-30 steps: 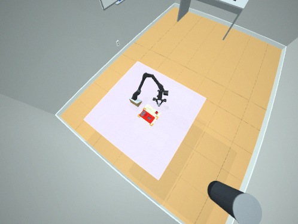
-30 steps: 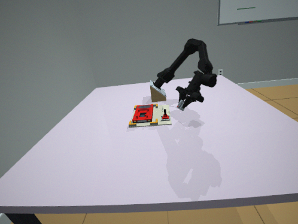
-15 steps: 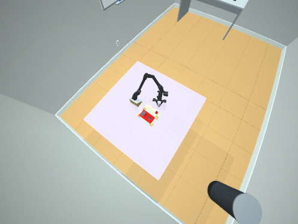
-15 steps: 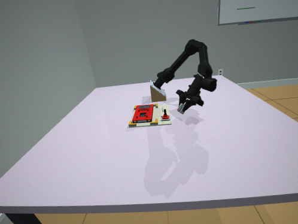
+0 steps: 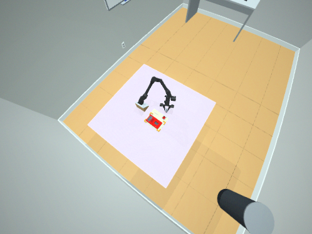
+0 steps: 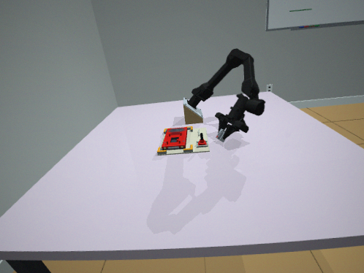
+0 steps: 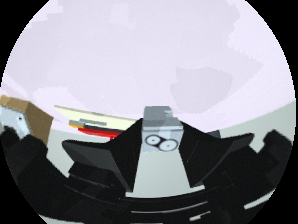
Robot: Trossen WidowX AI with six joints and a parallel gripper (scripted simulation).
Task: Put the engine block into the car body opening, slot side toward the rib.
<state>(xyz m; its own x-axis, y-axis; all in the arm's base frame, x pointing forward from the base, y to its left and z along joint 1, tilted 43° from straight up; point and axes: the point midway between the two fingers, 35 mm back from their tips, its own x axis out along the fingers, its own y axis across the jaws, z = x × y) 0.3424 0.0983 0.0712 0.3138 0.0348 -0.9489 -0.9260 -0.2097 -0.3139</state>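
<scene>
The grey engine block (image 6: 221, 135) (image 7: 162, 132) is between the fingertips of my gripper (image 5: 166, 108), which is shut on it. In the wrist view its face with two round marks shows. The gripper is tilted and stands beside the board, on the side of the small red part, a little above the table. The red car body (image 5: 153, 121) (image 6: 175, 139) (image 7: 100, 133) lies on the cream board, with a dark opening near its middle. The rib and the slot side of the block are too small to tell.
The cream board (image 6: 193, 145) (image 7: 75, 112) has orange corner pieces. A small red part with a black upright pin (image 6: 202, 141) stands on it, between car body and gripper. The arm's wedge-shaped base (image 5: 142, 107) (image 6: 194, 114) (image 7: 37, 120) is behind the board on the table (image 5: 150, 153) (image 6: 226, 204).
</scene>
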